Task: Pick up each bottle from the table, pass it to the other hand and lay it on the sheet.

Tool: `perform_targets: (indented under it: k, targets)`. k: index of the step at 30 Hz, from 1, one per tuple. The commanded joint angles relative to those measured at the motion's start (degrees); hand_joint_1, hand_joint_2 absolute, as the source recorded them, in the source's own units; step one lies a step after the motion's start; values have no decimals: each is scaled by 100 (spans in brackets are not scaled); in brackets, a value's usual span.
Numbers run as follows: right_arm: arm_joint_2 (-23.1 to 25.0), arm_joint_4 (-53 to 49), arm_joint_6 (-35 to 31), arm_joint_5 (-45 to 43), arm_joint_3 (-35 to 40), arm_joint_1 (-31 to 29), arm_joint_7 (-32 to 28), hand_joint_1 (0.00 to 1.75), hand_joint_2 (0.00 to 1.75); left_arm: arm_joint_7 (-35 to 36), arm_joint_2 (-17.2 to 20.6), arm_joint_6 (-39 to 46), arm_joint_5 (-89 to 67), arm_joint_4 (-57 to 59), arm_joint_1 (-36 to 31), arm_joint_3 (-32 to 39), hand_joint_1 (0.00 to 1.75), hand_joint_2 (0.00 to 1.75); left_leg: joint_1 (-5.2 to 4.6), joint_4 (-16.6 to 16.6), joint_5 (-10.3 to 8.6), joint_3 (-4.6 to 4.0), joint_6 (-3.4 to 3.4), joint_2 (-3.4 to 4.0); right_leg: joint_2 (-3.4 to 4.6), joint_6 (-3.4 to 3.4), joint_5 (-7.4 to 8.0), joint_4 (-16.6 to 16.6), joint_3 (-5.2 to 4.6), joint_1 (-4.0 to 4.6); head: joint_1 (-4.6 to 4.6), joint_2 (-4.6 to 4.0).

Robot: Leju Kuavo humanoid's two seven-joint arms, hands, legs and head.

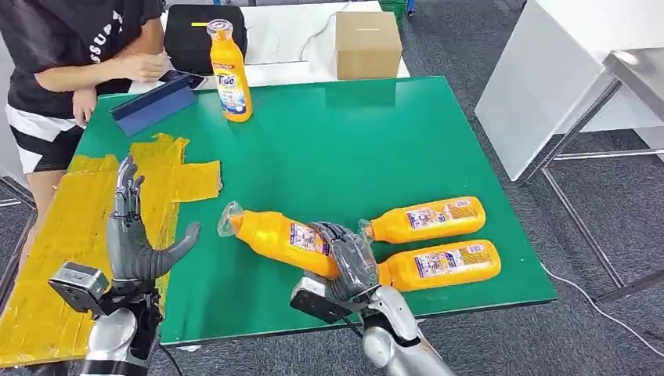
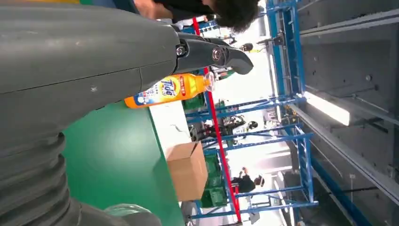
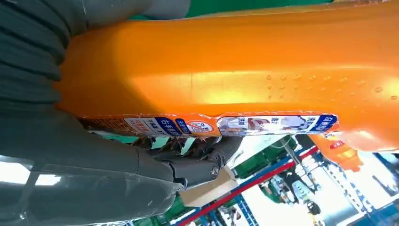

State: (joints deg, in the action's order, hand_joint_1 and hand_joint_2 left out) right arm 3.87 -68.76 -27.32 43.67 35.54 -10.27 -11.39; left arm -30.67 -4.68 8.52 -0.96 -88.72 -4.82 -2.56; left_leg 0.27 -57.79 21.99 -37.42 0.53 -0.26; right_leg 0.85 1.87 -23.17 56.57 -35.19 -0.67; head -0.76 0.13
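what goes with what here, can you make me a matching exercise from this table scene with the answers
Things:
1. upright bottle
2. bottle in the right hand
3. cardboard box
4. left hand

States:
a. held tilted above the green table
b. open, above the yellow sheet
c. standing on the far part of the green table
d. on the white surface beyond the green table

Pairs: 1-c, 2-a, 3-d, 4-b

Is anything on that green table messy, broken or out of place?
Nothing looks spilled or broken. The yellow sheet is a ragged patchwork with uneven edges. One bottle stands upright at the far side, two lie flat, and the right hand holds a fourth tilted.
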Motion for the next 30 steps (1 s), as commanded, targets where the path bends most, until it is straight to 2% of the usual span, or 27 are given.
perform_targets:
  k: [1, 4, 7, 8, 11, 12, 13, 17, 25, 30]
  targets:
    - [136, -97, -308, -296, -354, 59, -329, 175, 175, -33, 108, 133, -192, 95, -58, -150, 0, 175, -1, 2, 5, 13, -2, -3, -9, -5, -6, -1, 14, 0, -2, 0]
    - [217, -495, -242, -1136, -678, 228, -767, 175, 175, 74, 210, 53, -222, 143, -132, -395, 0, 175, 0, 0, 4, 8, -2, -7, -13, -5, -7, 1, 10, 0, 0, 0]
    - [273, -607, -130, -1762, -1013, 287, -944, 175, 175, 795, 525, -250, -298, 618, -420, -693, 0, 175, -1, 4, 1, 7, -3, -14, -19, -6, -7, 1, 10, -1, -2, 0]
    - [263, -568, -84, -1883, -1109, 279, -1005, 175, 175, 1044, 589, -53, -558, 974, -624, -766, 0, 175, -1, 2, 7, 18, -4, -15, -22, -9, -12, 1, 21, 0, 0, 0]
    - [296, -524, 11, -2225, -1297, 248, -1200, 175, 175, 1141, 623, -220, -468, 1424, -958, -818, 0, 175, -3, 7, -5, 10, -3, -30, -34, -6, -7, -1, 13, -3, 0, 0]
    - [309, -512, 49, -2302, -1332, 238, -1244, 175, 175, 1170, 667, -403, -403, 1485, -1024, -878, 0, 175, -1, 5, -4, 5, -3, -20, -23, -5, -4, -1, 5, -2, 0, 0]
    - [305, -431, 149, -2330, -1297, 168, -1277, 175, 175, 1476, 762, -1290, 308, 1619, -1119, -946, 0, 175, 1, 4, -2, 12, -5, -19, -25, -9, -5, -1, 12, 1, -2, 0]
    - [336, -220, 378, -2382, -1104, -23, -1366, 175, 175, 1536, 1111, -2212, 714, 2122, -1373, -1046, 0, 175, -2, 7, -2, 10, -3, -2, -9, -5, 1, -2, 6, -3, 0, 0]
    - [391, -58, 613, -2490, -816, -207, -1444, 175, 175, 1478, 981, -3359, 1375, 2458, -1374, -1257, 0, 175, -1, 5, 2, 13, -2, 3, -5, -4, -2, -2, 10, 1, 0, 0]
    - [422, 108, 674, -2512, -691, -278, -1467, 175, 175, 1573, 848, -3442, 1800, 2478, -1345, -1401, 0, 175, 1, 2, 7, 20, -2, 0, -10, -6, -6, -2, 22, 1, 0, 0]
